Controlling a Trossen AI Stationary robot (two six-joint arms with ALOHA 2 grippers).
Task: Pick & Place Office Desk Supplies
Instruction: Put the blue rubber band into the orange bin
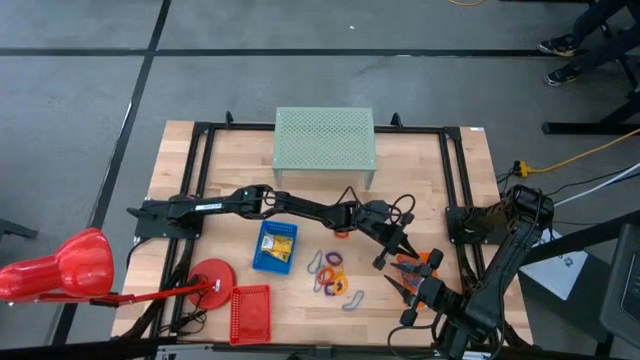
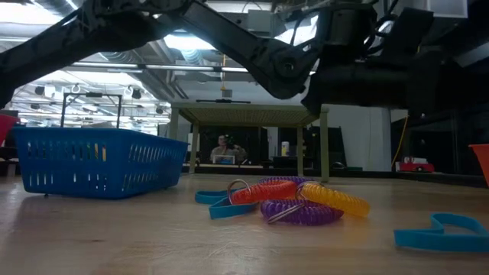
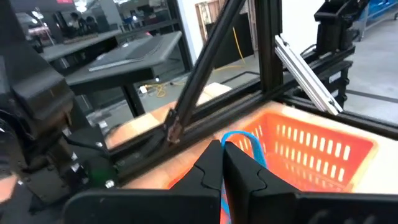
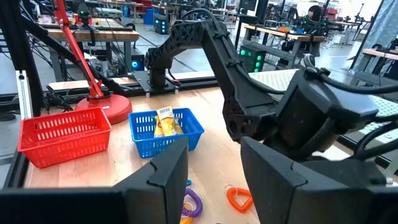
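Note:
My left gripper [image 1: 398, 252] reaches across the table to the orange mesh tray [image 3: 311, 149] and is shut on a thin blue wire-like loop [image 3: 244, 144]. The loop is over the tray's near rim. More supplies lie on the table between the trays. Red, purple and yellow coil loops [image 2: 294, 200] lie there with blue loops [image 2: 443, 233] and a small orange loop [image 4: 238, 198]. The blue tray [image 1: 275, 247] holds yellow items [image 4: 165, 121]. My right gripper [image 4: 214, 174] stands open near the table's front right, with nothing between its fingers. My left gripper pinches the blue loop between its two shut fingers [image 3: 208, 168]. The loop's curved end [image 3: 245, 140] sticks out past the fingertips. The fingers point level toward the table's right side. The loop is lifted clear, above the orange tray.
A red tray [image 1: 250, 312] and a red desk lamp's base [image 1: 212, 275] stand at the front left. A green perforated shelf [image 1: 325, 140] stands at the far middle. A black frame [image 1: 452, 180] runs round the table. The left arm [image 4: 211, 56] crosses in front of my right gripper.

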